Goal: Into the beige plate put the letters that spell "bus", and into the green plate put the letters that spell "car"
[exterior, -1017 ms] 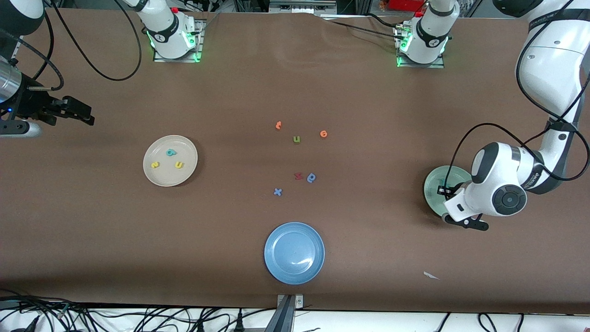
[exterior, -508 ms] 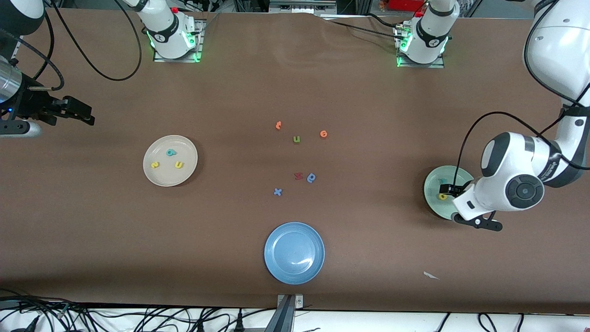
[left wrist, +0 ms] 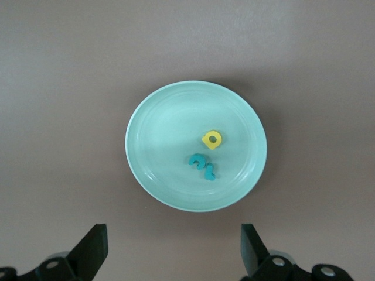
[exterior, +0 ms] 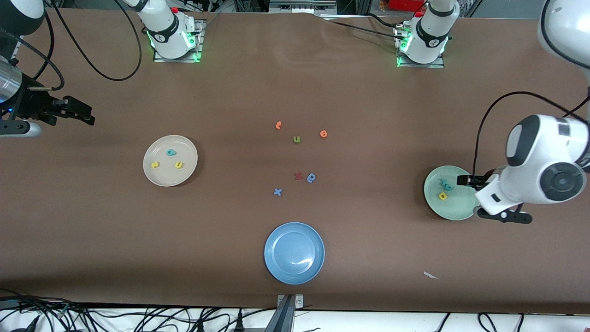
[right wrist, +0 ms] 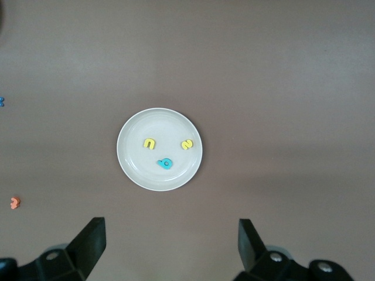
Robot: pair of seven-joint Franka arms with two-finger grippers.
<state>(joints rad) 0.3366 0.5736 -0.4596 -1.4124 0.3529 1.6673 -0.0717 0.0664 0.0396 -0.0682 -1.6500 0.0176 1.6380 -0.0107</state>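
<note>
The left pincer (left wrist: 173,249) hangs with its fingers (left wrist: 94,249) spread wide and nothing between them, up in the air over the green plate's (exterior: 435,205) edge toward the left arm's end of the tabletop (exterior: 368,258). In the front view the pincer (exterior: 468,180) is mostly hidden by its own white wrist; only a dark tip shows over the plate rim. The forearm runs out of that view at the edge, so the elbow is cut off.

In the green plate (left wrist: 158,175) lie the letters that spell "car" (left wrist: 204,158): the yellow a-shape with a hole (left wrist: 212,139), and just beside it the teal c (left wrist: 197,160) and teal r (left wrist: 209,171), these two touching or nearly so; their shapes are hard to read.

The right pincer (right wrist: 170,246) is likewise wide apart and empty. That arm waits high over the right arm's end of the tabletop, its pincer (exterior: 76,113) dark and partly cut off at the front view's edge.

The beige plate (exterior: 159,177) holds the letters that spell "bus" (exterior: 168,159): a teal b-shape (exterior: 171,152), a yellow s (exterior: 155,164) and a yellow u (exterior: 179,164), apart from one another.

Mid-tabletop lie two orange letters (exterior: 278,125), an olive u (exterior: 296,139), a dark red letter (exterior: 298,175), a blue b/q letter (exterior: 311,177) and a blue x (exterior: 277,192). The blue plate (exterior: 276,267) sits nearest the front camera.
</note>
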